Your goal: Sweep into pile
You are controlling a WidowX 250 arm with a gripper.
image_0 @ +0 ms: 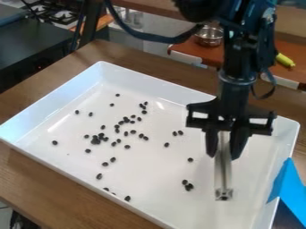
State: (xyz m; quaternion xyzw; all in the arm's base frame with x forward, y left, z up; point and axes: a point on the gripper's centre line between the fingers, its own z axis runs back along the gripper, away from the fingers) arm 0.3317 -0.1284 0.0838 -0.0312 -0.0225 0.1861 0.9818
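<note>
Dozens of black beans [95, 141] lie in the white tray [149, 87], nearly all of them to the left of your tool [224, 155] as the camera sees it. You have the tool closed on a metal bar [223, 172], which hangs upright between its fingers, its square end down over the tray's right part. The beans are loosely scattered, thickest well left of the tool, where a few bunch together; others trail toward the tray's back and its near wall. Closer to you, a small cluster sits just left of the bar's lower end, with a single bean above it and a pair farther up and left. Right of the tool, a blue piece [289, 190] stands against the tray's right edge. The tray rests on a wooden desk [36, 183]. Behind the tool, you have a steel bowl [209, 36] to the left and something yellow-green [286, 60] to the right.
</note>
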